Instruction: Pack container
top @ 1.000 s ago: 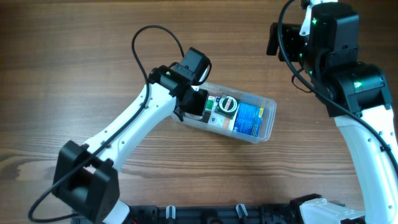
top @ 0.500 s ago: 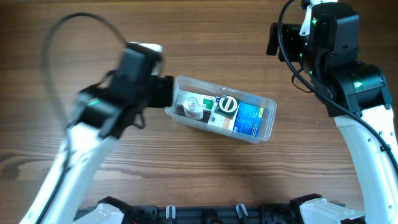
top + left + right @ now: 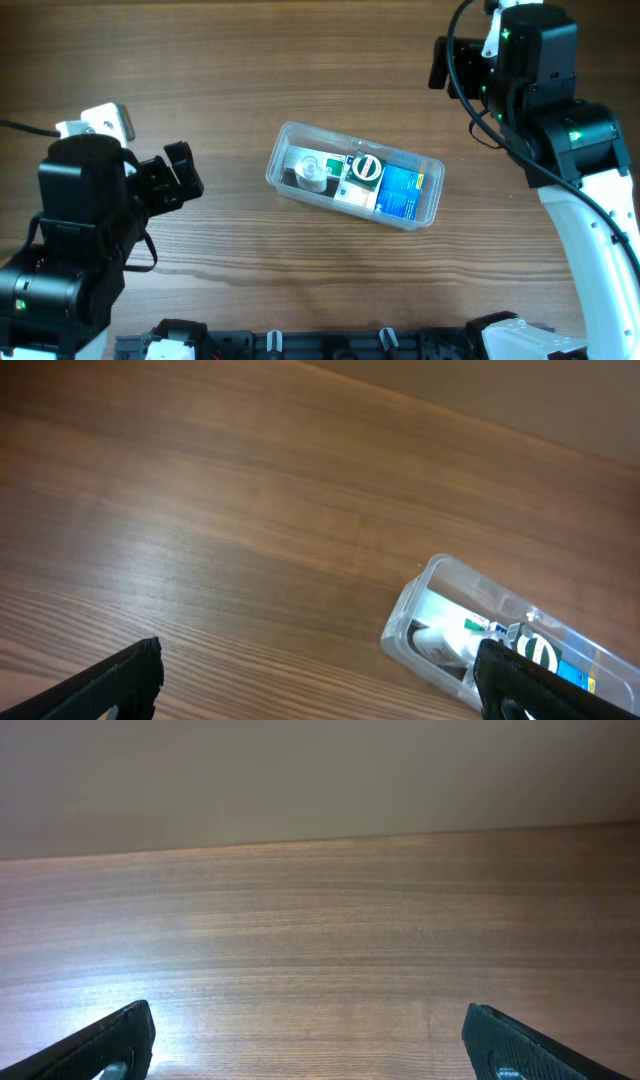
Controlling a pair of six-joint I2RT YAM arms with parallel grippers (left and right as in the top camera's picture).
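The left gripper [image 3: 180,178] hangs empty with its fingers spread. The container [image 3: 274,168] lies about level with it and off to its right, holding a blue box [image 3: 400,190] among other small goods. The right gripper [image 3: 310,1040] is spread too, with only table [image 3: 320,920] before it. Packing looks nearly finished, and a next move would need a loose item, none of which shows.
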